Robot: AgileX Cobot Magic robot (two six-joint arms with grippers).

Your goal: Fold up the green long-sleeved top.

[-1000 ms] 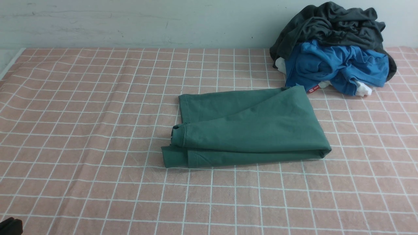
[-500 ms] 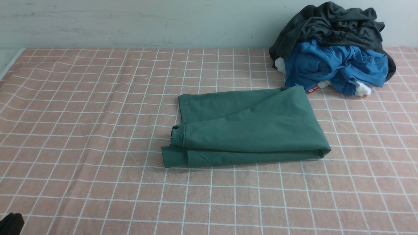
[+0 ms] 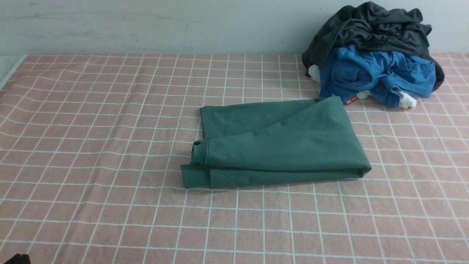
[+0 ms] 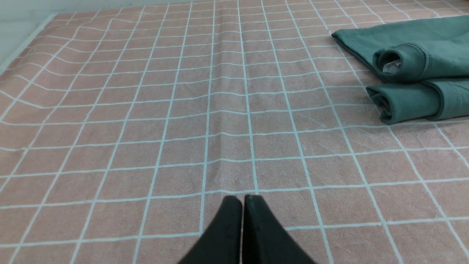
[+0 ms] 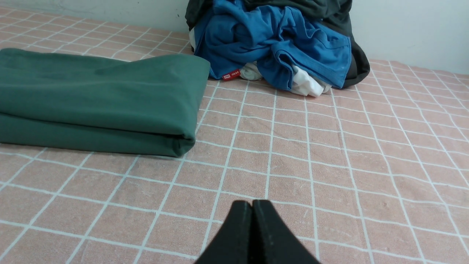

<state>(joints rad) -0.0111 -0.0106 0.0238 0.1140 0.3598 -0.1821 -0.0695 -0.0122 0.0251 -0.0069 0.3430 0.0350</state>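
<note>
The green long-sleeved top (image 3: 282,141) lies folded into a compact rectangle in the middle of the pink checked cloth, its cuffs at the left end. The left wrist view shows its rolled cuffs (image 4: 406,84); the right wrist view shows its folded right end (image 5: 99,99). My left gripper (image 4: 242,200) is shut and empty, low over bare cloth well short of the top. Only a dark scrap of the left arm (image 3: 16,259) shows at the front view's bottom left corner. My right gripper (image 5: 252,203) is shut and empty over bare cloth, apart from the top. It is out of the front view.
A pile of clothes sits at the back right against the wall: a dark charcoal-grey garment (image 3: 370,25) over a bright blue garment (image 3: 373,73) with a red tag (image 3: 351,100) and some white fabric. The pile nearly touches the top's far right corner. The cloth's left edge (image 3: 11,71) shows.
The dark piece of my left arm at the front view's bottom left corner has sunk lower, almost out of frame. The top and the pile have not moved.
</note>
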